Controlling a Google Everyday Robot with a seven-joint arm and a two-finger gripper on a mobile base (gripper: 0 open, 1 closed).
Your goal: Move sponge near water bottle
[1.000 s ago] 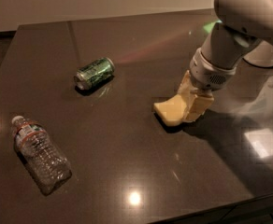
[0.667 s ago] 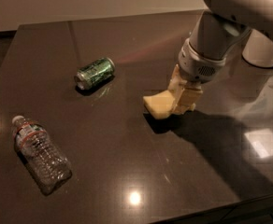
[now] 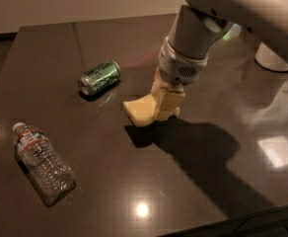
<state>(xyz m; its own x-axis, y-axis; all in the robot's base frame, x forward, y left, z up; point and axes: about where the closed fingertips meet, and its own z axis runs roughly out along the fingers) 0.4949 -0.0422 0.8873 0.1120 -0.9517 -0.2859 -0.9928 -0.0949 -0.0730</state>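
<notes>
The pale yellow sponge (image 3: 139,112) hangs in my gripper (image 3: 164,106) a little above the dark table (image 3: 193,181), near its middle; its shadow lies just below it. My tan fingers (image 3: 167,101) are shut on the sponge's right end. The clear water bottle (image 3: 41,162) with a white cap and red-and-white label lies on its side at the front left, well to the left of the sponge.
A green metal can (image 3: 99,77) lies on its side at the back left of the sponge. A white round object (image 3: 272,58) stands at the far right. The table's front edge runs along the lower right.
My gripper has carried the sponge to the left, towards the can and the bottle. The bottle and can have not moved.
</notes>
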